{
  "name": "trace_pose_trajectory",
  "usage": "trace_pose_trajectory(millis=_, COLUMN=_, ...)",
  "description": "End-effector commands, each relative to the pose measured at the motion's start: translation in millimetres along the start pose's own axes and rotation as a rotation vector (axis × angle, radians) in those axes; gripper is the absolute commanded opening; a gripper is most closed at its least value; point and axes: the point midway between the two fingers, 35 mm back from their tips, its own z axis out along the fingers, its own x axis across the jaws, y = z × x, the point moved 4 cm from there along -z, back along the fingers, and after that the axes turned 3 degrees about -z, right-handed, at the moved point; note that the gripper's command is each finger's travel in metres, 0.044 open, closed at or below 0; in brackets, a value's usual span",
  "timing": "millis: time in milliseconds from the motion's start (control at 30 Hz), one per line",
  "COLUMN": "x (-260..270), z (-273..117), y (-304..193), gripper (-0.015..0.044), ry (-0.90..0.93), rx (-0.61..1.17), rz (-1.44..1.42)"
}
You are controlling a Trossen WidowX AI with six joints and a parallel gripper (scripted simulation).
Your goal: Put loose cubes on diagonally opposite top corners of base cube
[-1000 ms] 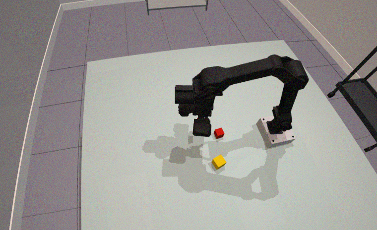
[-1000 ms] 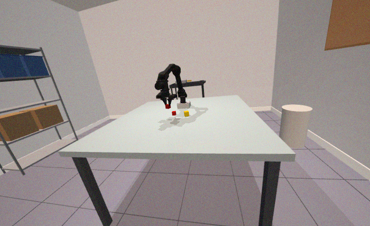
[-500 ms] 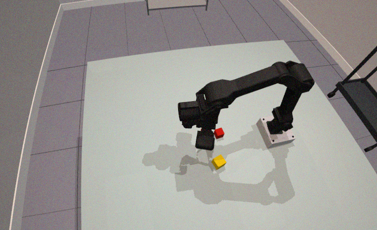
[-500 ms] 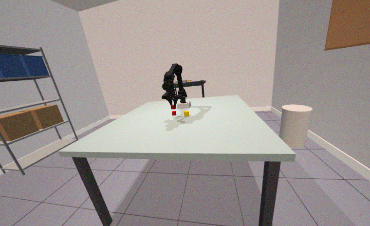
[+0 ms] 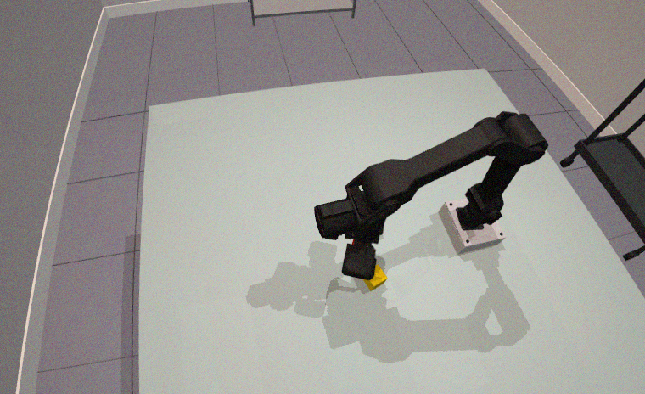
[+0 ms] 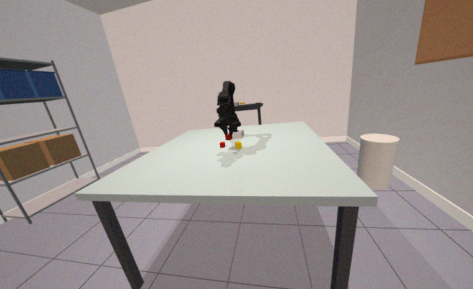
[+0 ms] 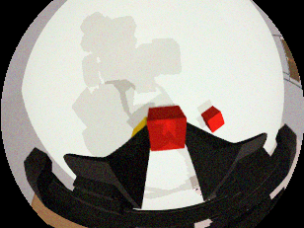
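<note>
My gripper point(image 6: 228, 135) point(image 7: 166, 127) is shut on a red cube point(image 6: 228, 137) point(image 7: 167, 134) and holds it above the table. In the top view the arm and gripper hide most of this cube. The other red cube point(image 6: 222, 144) point(image 7: 213, 119) rests on the table, to the right of the held cube in the wrist view; the arm hides it in the top view. The yellow base cube point(image 5: 376, 278) point(image 6: 238, 145) point(image 7: 140, 126) rests on the table, partly hidden by the gripper in the top view and by a finger in the wrist view. Nothing is seen on top of it.
The arm's pale mounting block point(image 5: 479, 239) point(image 6: 238, 134) stands on the pale green table point(image 5: 217, 171) point(image 6: 195, 179). The arm reaches from it over the cubes and casts a broad shadow. A dark cart point(image 5: 630, 186) stands beyond the table's edge.
</note>
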Motion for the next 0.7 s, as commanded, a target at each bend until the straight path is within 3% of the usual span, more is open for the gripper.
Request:
trace_pose_trajectory(millis=0, x=11, z=2, y=-11, gripper=0.0105, ry=0.006, rx=-0.001, rz=0.023)
trace_pose_trajectory(millis=667, x=32, z=7, y=-30, gripper=0.0105, ry=0.008, rx=0.002, rz=0.061)
